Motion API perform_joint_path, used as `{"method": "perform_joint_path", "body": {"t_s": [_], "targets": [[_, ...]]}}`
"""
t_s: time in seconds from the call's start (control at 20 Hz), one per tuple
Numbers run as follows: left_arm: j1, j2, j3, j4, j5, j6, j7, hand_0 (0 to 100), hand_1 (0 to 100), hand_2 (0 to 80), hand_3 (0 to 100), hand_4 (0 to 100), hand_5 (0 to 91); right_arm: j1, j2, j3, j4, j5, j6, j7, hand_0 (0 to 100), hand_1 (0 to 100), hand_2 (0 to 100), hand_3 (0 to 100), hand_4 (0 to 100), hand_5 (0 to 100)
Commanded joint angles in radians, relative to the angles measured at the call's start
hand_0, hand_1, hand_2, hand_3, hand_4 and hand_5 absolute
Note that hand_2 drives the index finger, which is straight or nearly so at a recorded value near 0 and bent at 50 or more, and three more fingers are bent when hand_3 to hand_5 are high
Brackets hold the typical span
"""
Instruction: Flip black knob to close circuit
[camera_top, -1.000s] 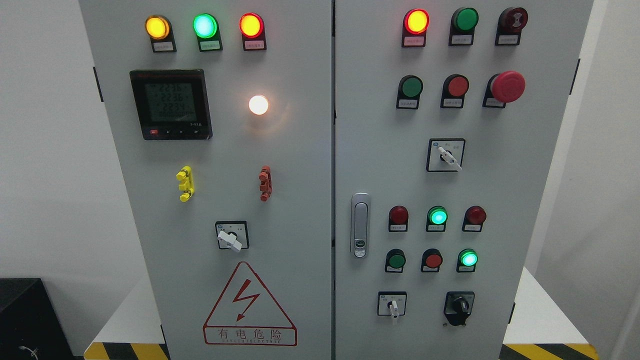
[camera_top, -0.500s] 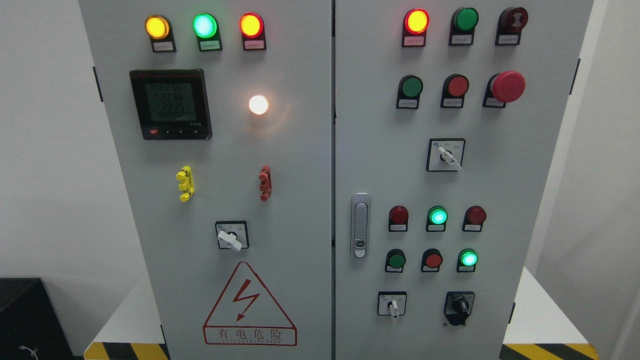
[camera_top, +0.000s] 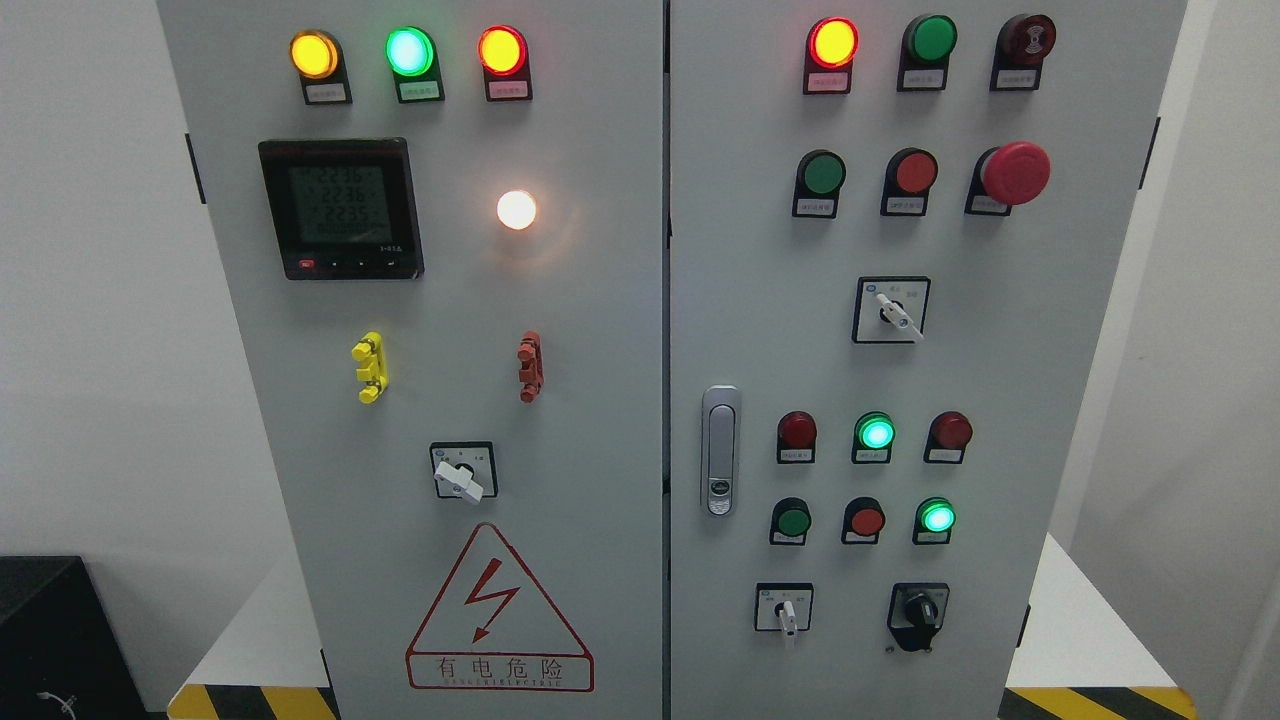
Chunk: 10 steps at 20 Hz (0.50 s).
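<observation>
the grey control cabinet (camera_top: 600, 300) is standing right in front, its two doors meeting at a seam down the middle. no robot hand is showing anywhere in the head view, so i cannot tell whether the fingers are released, clenched or grasping anything.

the black knob (camera_top: 917, 610) is sitting at the bottom right of the right door, on a black plate, and nothing is touching it. its pointer seems to be aiming up and a little to the right, though it is small and dark and hard to read. just to its left a white-handled selector switch (camera_top: 786, 612) is hanging straight down.

above them, two rows of round lights are showing: a green lamp (camera_top: 875, 433) is glowing between two dark red ones, and another green lamp (camera_top: 937, 518) is glowing at the right end of the row below. higher up a second selector switch (camera_top: 893, 311) is pointing down to the right, and a big red mushroom button (camera_top: 1014, 173) is sticking out near the door's right edge. a silver door handle (camera_top: 719, 450) is standing upright beside the seam.

on the left door a digital meter (camera_top: 341, 208) is displaying pale numbers, a white lamp (camera_top: 517, 210) is shining to its right, and yellow, green and red lamps are glowing along the top. a red lightning warning triangle (camera_top: 498, 610) is filling the bottom of that door, below another white selector switch (camera_top: 461, 474).
</observation>
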Motion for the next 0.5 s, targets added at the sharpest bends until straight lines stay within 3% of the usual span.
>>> {"method": "perform_joint_path", "body": {"t_s": [0.0,0.45], "targets": [[0.02,0.0,0.0,0.0,0.0,-0.003,0.0,12,56,0.0,0,0,0.0,-0.111,0.0,0.002,-0.201,0.089,0.057,0.051,0,7,89,100,88,88],[0.021,0.0,0.0,0.0,0.0,-0.003,0.0,12,56,0.0,0,0,0.0,-0.263,0.029,0.051,-0.189,0.19,0.162,0.12,0,7,89,100,90,90]]}}
